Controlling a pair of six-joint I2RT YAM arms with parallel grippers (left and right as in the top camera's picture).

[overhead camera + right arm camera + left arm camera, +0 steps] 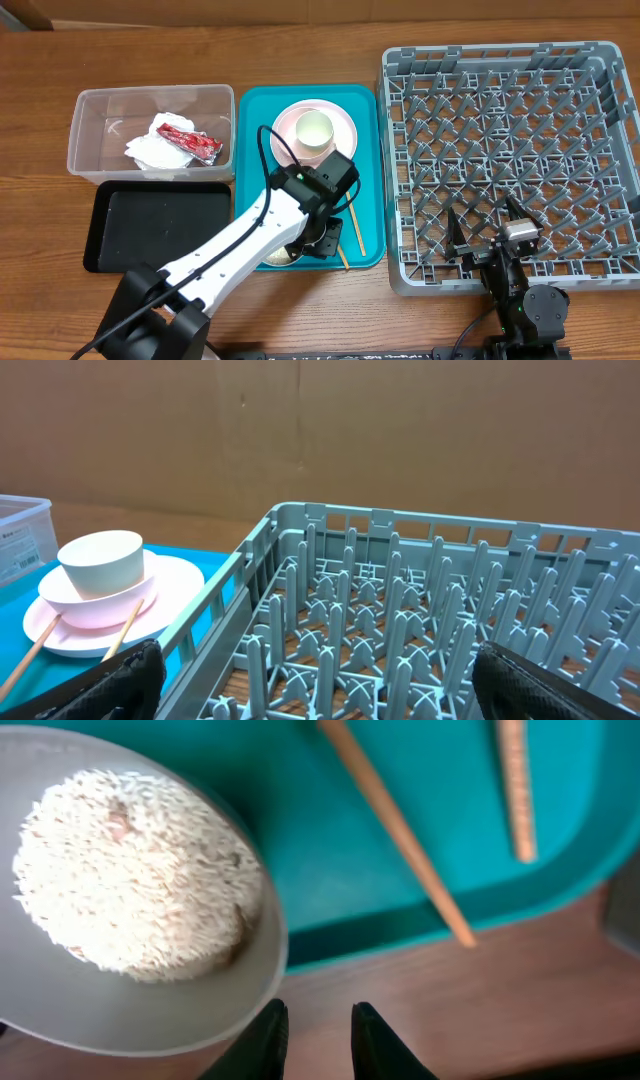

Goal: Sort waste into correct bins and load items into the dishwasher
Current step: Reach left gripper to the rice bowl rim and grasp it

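Observation:
A pale bowl heaped with white rice stands at the front of the teal tray. My left gripper hovers at the bowl's right rim, open by a narrow gap with only bare table showing between its fingers. Two wooden chopsticks lie on the tray to the right. A small white cup sits on a pink plate further back. The red wrapper and white tissue lie in the clear tub. My right gripper stands wide open over the front of the grey dish rack.
A black tray lies in front of the clear tub, left of the teal tray. The dish rack fills the right side of the wooden table with upright pegs. A brown wall stands behind the table.

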